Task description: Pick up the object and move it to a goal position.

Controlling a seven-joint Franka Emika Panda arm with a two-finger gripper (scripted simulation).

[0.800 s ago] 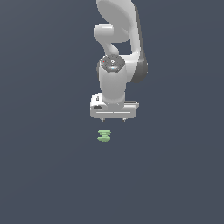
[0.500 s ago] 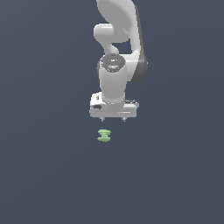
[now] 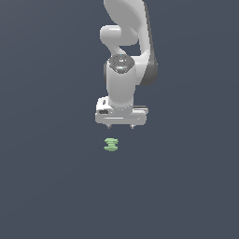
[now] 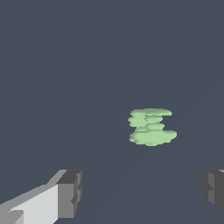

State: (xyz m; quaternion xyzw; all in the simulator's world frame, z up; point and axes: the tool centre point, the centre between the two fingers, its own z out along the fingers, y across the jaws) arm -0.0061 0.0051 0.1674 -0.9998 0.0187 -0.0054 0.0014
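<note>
The object (image 3: pixel 111 144) is a tiny light-green ridged piece, layered and pinched in the middle, lying on the dark floor. In the exterior view my gripper (image 3: pixel 120 126) hangs just above and slightly behind it, pointing down. The wrist view shows the object (image 4: pixel 152 127) ahead of the two dark fingertips (image 4: pixel 70 192), which stand wide apart with nothing between them. The gripper (image 4: pixel 142 190) is open and clear of the object.
A plain dark grey floor (image 3: pixel 51 186) spreads in every direction. The white arm (image 3: pixel 125 51) rises above the gripper toward the top of the exterior view.
The arm has shifted a little and the gripper sits at about the same height. The object has not moved.
</note>
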